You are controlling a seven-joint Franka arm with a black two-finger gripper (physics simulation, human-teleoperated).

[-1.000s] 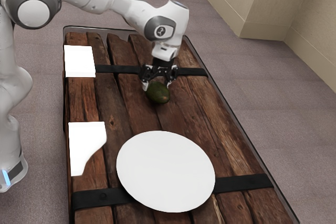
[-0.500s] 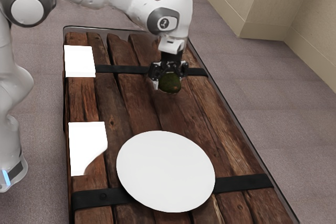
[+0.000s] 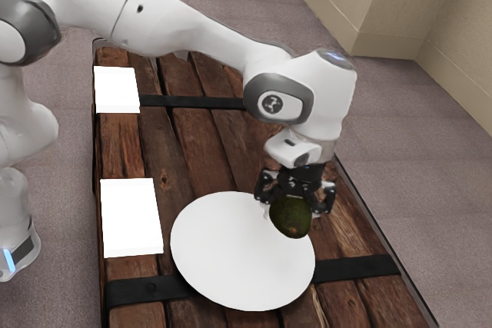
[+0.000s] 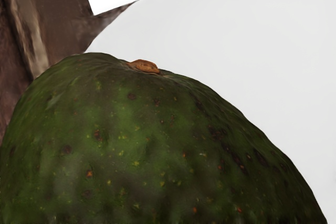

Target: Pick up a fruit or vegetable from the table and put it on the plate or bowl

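Note:
A dark green avocado hangs in my gripper, whose black fingers are shut on it from both sides. It is held just above the right edge of the round white plate, which lies flat on the wooden table. In the wrist view the avocado looms large under my hand, its brown stem scar facing the white plate beyond it.
Two white blocks lie along the exterior view's left side of the table: one at the back, one beside the plate. Black straps cross the dark wooden planks. The table's right edge runs close to my gripper.
My arm lifted the avocado off the planks at the back strap and carried it forward and to the exterior view's right, to above the plate's edge.

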